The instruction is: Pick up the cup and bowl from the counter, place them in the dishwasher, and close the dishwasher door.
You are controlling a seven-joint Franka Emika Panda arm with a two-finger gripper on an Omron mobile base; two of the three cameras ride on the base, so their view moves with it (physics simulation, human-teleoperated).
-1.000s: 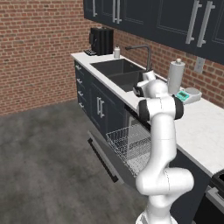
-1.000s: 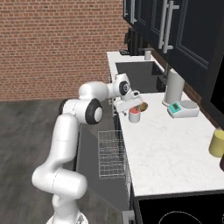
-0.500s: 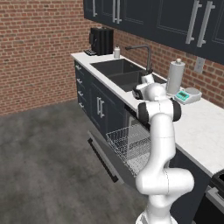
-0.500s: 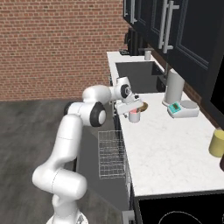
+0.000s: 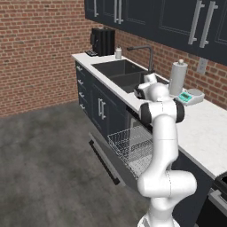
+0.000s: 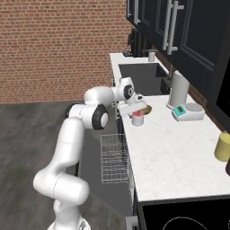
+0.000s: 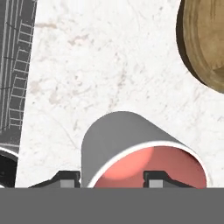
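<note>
On counter [image 7: 109,65] | cup [image 7: 131,153] rim between end effector [image 7: 109,180] fingers | parted, not gripping

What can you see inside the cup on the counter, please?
The cup shows only its bare salmon-red inside. One fingertip of the hand reaches inside the rim, the other stays outside. Part of the cup's bottom is cut off at the hand view's lower edge, but the part in view is bare.

In the hand view, the cup [image 7: 131,153] stands on the counter [image 7: 100,57] at 6 o'clock, the bowl [image 7: 205,43] apart at 2 o'clock, and what seems the dishwasher [image 7: 15,65] rack below at 9 o'clock.
</note>
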